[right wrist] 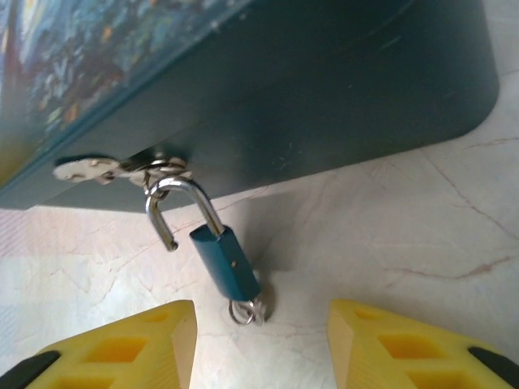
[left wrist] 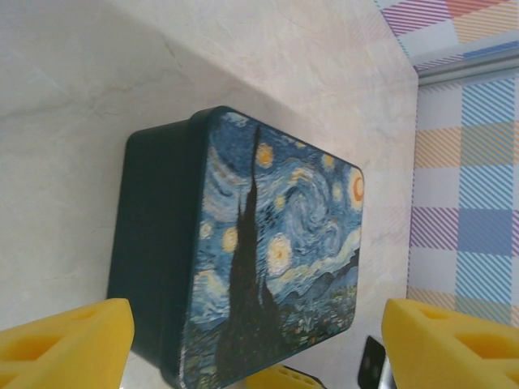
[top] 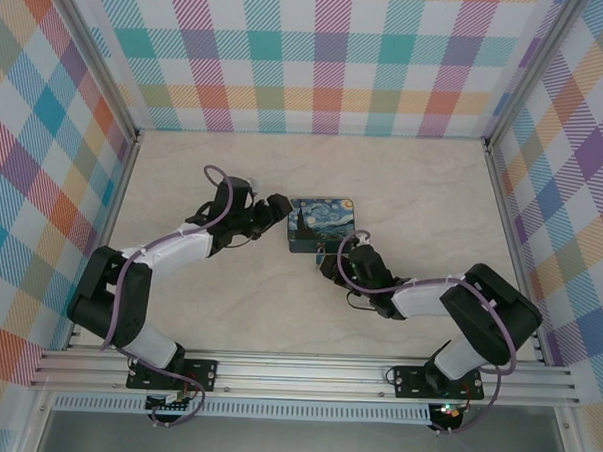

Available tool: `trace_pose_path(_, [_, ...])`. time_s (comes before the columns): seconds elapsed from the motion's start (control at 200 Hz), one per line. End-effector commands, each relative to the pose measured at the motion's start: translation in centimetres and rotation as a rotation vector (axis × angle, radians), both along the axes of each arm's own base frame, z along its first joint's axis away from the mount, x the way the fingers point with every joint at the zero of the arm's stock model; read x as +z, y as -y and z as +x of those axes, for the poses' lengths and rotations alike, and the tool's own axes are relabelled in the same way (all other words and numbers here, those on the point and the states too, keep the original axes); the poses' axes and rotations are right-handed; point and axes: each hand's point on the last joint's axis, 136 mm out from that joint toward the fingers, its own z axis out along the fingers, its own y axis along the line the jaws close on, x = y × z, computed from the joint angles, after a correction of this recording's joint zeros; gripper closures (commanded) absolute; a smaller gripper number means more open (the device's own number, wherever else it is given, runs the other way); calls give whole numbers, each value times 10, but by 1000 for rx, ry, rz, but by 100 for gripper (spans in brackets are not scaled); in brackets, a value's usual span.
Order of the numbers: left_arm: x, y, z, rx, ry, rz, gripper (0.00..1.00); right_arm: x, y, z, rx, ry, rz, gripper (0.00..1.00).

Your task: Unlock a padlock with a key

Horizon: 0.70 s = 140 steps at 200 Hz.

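Two yellow fingers [right wrist: 138,344] of the right gripper [right wrist: 261,308] are seen parted at a moderate width, with nothing clasped between them, low over the marble-patterned table [right wrist: 422,243]. Just ahead of the gap the padlock [right wrist: 229,263] is found. Its teal-blue body is tilted and hung by its silver shackle from the hasp [right wrist: 122,168] on the dark side wall of the tin box [right wrist: 340,89]. One leg of the shackle is seen clear of the body, so the lock is shown undone. At the body's lower end the key [right wrist: 247,309] is marked by a small metal ring down by the table; its blade cannot be made out. At the box's left side, in the top view, the left gripper [left wrist: 255,316] is held wide with nothing grasped, and the swirly painted lid is faced from just beside the box. Checked walls [top: 329,57] are seen around the table.
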Motion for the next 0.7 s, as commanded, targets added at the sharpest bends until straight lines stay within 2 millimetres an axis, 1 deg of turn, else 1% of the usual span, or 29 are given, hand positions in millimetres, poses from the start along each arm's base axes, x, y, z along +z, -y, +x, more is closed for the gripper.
trace_pose_path(0.0, [18, 6, 12, -37, 61, -29, 20, 20, -12, 19, -40, 66, 61, 56])
trace_pose_path(0.095, [18, 8, 17, -44, 69, -23, 19, 14, -11, 19, -51, 53, 46, 61])
trace_pose_path(0.155, [16, 11, 21, -61, 68, -20, 19, 11, -11, 19, -45, 50, 44, 61])
trace_pose_path(0.25, [15, 20, 26, -92, 60, -39, 19, 11, -17, 20, -21, 57, 56, 62])
trace_pose_path(0.335, [12, 23, 29, -95, 53, -47, 19, 9, -22, 19, -5, 45, 57, 63])
trace_pose_path(0.41, [11, 25, 31, -102, 50, -55, 19, 7, -24, 19, 3, 33, 57, 64])
trace_pose_path(0.585, [1, 31, 32, -117, 19, -77, 19, 0, -30, 19, 15, 13, 63, 65])
trace_pose_path(0.695, [-5, 31, 31, -115, 3, -76, 18, -4, -32, 18, 18, 2, 59, 67])
